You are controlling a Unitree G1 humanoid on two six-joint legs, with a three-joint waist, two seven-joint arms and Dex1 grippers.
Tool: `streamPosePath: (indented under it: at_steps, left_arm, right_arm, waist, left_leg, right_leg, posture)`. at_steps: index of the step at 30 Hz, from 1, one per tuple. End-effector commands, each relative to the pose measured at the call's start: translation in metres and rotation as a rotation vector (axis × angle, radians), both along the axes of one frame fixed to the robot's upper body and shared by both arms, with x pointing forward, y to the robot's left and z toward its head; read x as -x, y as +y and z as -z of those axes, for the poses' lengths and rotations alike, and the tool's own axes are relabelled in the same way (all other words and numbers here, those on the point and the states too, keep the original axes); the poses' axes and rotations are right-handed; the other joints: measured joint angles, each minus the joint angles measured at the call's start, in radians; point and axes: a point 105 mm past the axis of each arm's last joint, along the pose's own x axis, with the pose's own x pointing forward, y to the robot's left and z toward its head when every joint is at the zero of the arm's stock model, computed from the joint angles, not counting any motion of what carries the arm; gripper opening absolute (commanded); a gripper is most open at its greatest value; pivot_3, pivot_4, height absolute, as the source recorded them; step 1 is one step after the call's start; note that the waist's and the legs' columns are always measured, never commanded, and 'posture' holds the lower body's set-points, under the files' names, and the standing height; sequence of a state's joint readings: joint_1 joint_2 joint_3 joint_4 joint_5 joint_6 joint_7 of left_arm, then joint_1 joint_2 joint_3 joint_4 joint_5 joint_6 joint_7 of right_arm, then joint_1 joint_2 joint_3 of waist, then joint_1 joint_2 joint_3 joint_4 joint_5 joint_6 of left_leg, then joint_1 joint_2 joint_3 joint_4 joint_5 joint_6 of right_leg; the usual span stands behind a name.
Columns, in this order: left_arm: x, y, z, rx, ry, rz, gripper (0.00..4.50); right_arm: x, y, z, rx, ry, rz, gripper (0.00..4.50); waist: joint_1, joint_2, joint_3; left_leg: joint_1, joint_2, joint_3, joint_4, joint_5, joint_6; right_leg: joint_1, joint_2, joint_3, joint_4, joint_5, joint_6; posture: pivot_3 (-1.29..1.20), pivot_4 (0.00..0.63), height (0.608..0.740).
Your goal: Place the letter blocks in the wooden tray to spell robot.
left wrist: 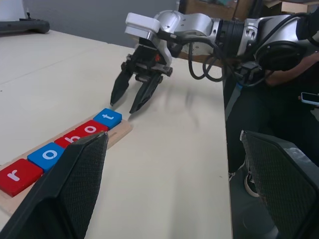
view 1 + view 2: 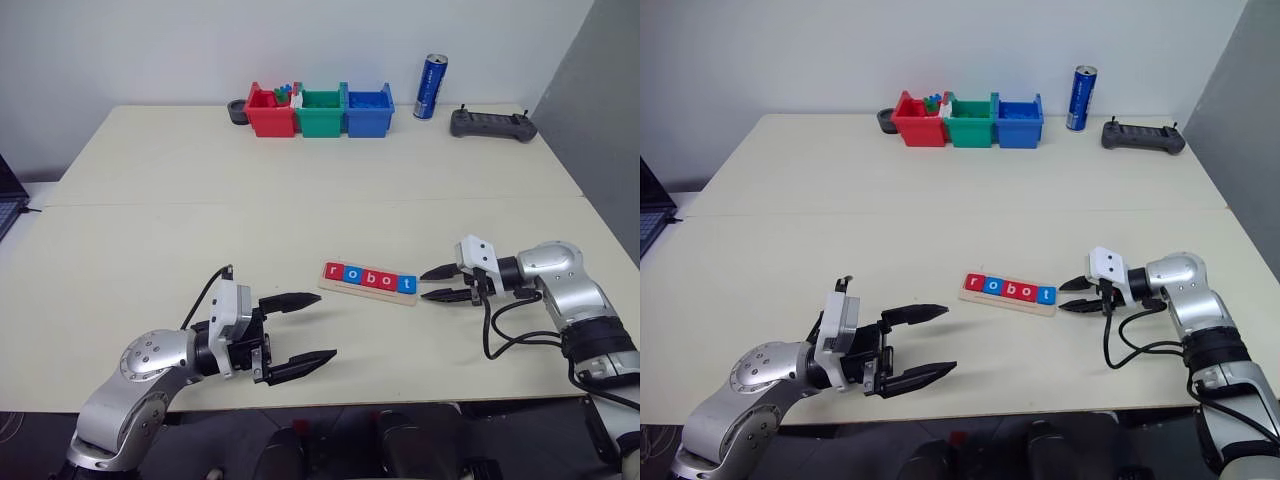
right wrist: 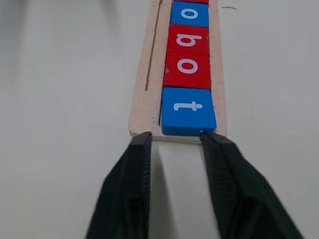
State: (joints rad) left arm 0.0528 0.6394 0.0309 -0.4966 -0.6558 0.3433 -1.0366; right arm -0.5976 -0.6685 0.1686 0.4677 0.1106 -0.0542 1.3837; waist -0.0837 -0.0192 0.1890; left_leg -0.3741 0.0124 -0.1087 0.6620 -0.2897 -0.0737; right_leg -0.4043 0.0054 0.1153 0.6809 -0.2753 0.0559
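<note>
Five letter blocks lie in a row in the wooden tray near the table's front, reading r, o, b, o, t in red and blue. My right gripper sits just off the tray's right end, pointing at the blue t block. Its fingers are a little apart and nothing is between them. Its tips almost touch the tray's end. My left gripper hovers to the left of the tray and nearer the table's front edge. It is wide open and empty, pointing toward the right.
Red, green and blue plastic bins stand at the table's far edge. Beside them are a blue can, a dark controller and a dark round object. A laptop corner shows at far left.
</note>
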Motion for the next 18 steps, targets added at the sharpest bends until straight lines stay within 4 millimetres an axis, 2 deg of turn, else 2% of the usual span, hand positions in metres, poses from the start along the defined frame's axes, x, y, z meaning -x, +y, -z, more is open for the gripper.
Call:
streamPosePath:
  at_steps: [1, 2, 18]
  left_arm:
    - [0.0009, -0.0005, -0.0037, 0.006, -0.009, 0.015, 4.5]
    - [0.0011, -0.0003, -0.0036, 0.005, -0.009, 0.015, 4.5]
    - [0.0017, 0.0026, -0.0004, 0.004, -0.007, 0.009, 4.5]
  right_arm:
    - [-0.0056, 0.0004, -0.0156, -0.038, -0.063, 0.029, 0.35]
    - [-0.0061, -0.0002, -0.0154, -0.04, -0.063, 0.037, 0.05]
    - [-0.0085, 0.0045, -0.0117, -0.035, -0.066, 0.043, 0.05]
  waist:
    - [0.0, 0.0, 0.0]
    - [0.001, 0.0, 0.0]
    - [0.001, 0.0, 0.0]
  left_leg:
    - [0.0, 0.0, 0.0, 0.0, 0.0, 0.0]
    - [0.0, 0.0, 0.0, 0.0, 0.0, 0.0]
    - [0.0, 0.0, 0.0, 0.0, 0.0, 0.0]
  right_leg:
    - [0.0, 0.0, 0.0, 0.0, 0.0, 0.0]
    - [0.0, 0.0, 0.0, 0.0, 0.0, 0.0]
    - [0.0, 0.0, 0.0, 0.0, 0.0, 0.0]
  posture:
    - [0.0, 0.15, 0.74]
    - [0.0, 0.15, 0.74]
    - [0.0, 0.15, 0.74]
